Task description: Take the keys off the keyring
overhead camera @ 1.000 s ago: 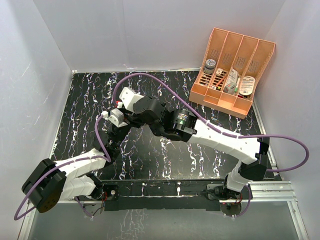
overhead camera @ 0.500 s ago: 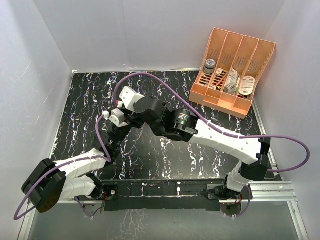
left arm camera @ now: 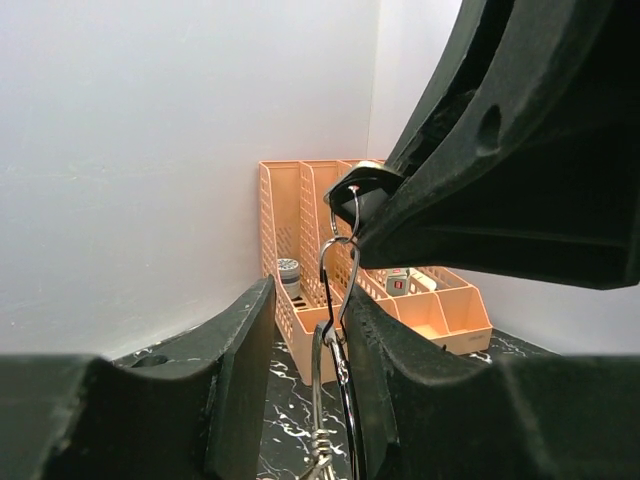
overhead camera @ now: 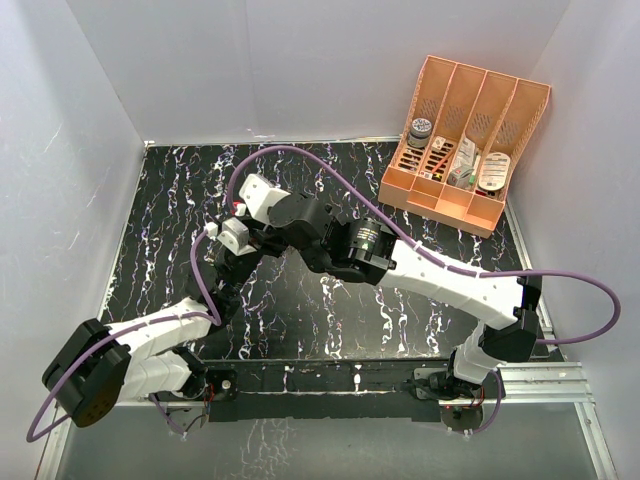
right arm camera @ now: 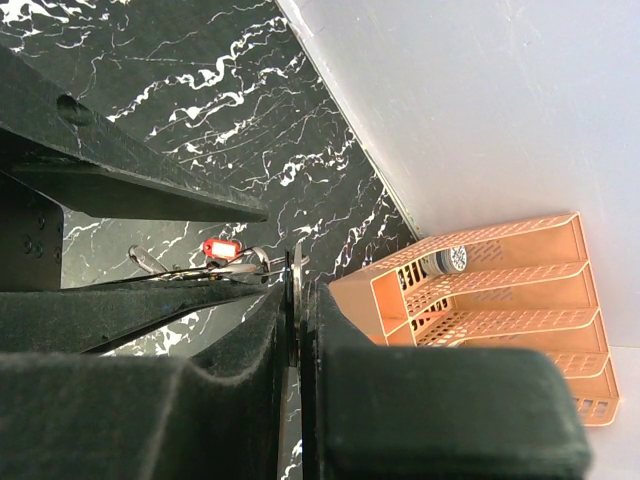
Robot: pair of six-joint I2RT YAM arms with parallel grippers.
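Both grippers meet above the black marbled table [overhead camera: 160, 220]. My right gripper [overhead camera: 256, 212] [right arm camera: 297, 286] is shut on the thin silver keyring [right arm camera: 298, 262], seen edge-on between its pads. In the left wrist view the keyring [left arm camera: 343, 262] hangs as wire loops from the right gripper's fingertip [left arm camera: 372, 205]. It passes down between the fingers of my left gripper [overhead camera: 238, 232] [left arm camera: 308, 300]. Those jaws stand narrowly apart, with the ring against the right finger [left arm camera: 395, 380]. The keys [left arm camera: 320, 462] bunch low in that gap, where the grip is partly hidden. A red key [right arm camera: 218, 247] tag shows beside the left fingers.
An orange divided organizer [overhead camera: 465, 150] [left arm camera: 440, 310] [right arm camera: 480, 290] with small items stands at the back right corner. White walls close the back and sides. Purple cables [overhead camera: 330, 165] arc over the arms.
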